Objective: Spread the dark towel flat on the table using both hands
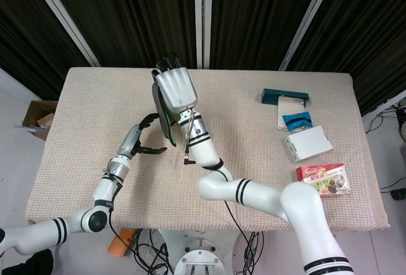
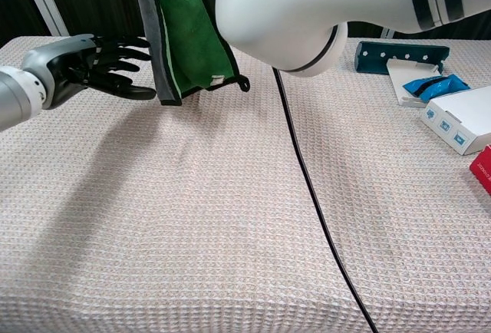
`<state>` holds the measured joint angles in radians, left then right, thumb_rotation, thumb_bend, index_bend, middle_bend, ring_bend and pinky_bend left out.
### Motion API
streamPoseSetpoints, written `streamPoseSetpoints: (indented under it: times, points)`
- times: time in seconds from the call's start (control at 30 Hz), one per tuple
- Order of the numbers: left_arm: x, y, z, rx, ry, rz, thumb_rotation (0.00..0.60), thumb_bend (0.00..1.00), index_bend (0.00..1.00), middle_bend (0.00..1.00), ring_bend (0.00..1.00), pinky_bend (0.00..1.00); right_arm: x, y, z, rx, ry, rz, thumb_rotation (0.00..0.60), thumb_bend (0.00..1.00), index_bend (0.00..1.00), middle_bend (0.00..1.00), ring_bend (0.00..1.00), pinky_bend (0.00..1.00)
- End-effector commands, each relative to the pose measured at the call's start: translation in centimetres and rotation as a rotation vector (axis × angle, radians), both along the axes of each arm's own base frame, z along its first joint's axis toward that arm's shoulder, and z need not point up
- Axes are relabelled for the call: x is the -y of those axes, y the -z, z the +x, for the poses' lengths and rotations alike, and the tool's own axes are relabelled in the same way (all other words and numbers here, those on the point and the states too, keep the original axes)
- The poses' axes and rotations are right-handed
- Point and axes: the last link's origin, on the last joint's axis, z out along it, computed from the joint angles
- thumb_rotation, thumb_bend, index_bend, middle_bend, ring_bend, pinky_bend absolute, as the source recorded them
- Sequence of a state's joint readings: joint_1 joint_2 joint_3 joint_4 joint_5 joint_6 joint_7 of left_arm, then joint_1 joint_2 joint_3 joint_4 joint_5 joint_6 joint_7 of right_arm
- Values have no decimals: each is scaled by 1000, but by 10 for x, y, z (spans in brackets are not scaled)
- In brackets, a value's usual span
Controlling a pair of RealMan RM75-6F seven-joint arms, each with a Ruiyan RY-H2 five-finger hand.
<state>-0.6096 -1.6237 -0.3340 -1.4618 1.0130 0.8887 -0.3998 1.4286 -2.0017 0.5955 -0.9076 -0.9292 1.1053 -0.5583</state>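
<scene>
Chest view: right arm (image 2: 307, 11) hides only empty table beyond towel (image 2: 188, 49).

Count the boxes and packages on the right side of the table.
4, all at the right edge: teal box farthest back, blue packet next, white box nearer, red package nearest. None seems hidden.

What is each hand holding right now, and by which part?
The right hand holds the towel by its upper edge, so it hangs above the table. The left hand holds nothing; its fingers are spread beside the towel's hanging edge.
</scene>
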Motion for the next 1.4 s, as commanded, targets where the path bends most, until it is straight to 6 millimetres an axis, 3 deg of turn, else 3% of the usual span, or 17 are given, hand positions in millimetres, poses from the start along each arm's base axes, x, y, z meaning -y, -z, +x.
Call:
streamPoseSetpoints:
  times: [0.03, 0.2, 0.5, 0.93, 1.03, 1.13, 1.27, 1.4]
  points:
    - [-3, 4, 13, 43, -4, -17, 600, 0, 112, 121, 110, 138, -1, 4, 2, -11, -1, -17, 600, 541, 729, 325, 175, 163]
    - [-6, 8, 24, 71, -6, -16, 586, 0, 106, 121, 110, 138, -1, 9, 3, -24, -2, -44, 600, 541, 727, 326, 175, 163]
    - [-12, 22, 35, 82, -48, -21, 493, 0, 104, 121, 111, 146, 0, 15, 5, -14, 6, -45, 600, 541, 726, 326, 175, 162]
    - [-23, 34, 32, 53, -159, 17, 496, 0, 126, 138, 132, 158, -1, 17, 1, 0, -5, -33, 600, 541, 726, 327, 175, 162]
    - [-25, 35, 30, 52, -180, 32, 530, 0, 155, 163, 153, 161, -2, 18, -1, -6, -11, -33, 600, 541, 727, 328, 174, 162]
    - [-27, 34, 27, 60, -210, 48, 579, 46, 196, 198, 178, 178, -3, 17, -2, -6, -14, -31, 600, 541, 726, 328, 175, 162]
    - [-29, 34, 21, 83, -240, 53, 574, 177, 218, 213, 189, 186, -2, 16, -5, -3, -8, -31, 600, 541, 727, 329, 175, 164]
    - [-29, 36, 22, 118, -252, 40, 562, 190, 218, 214, 189, 186, -4, 19, -5, -3, -4, -19, 600, 541, 726, 329, 175, 165]
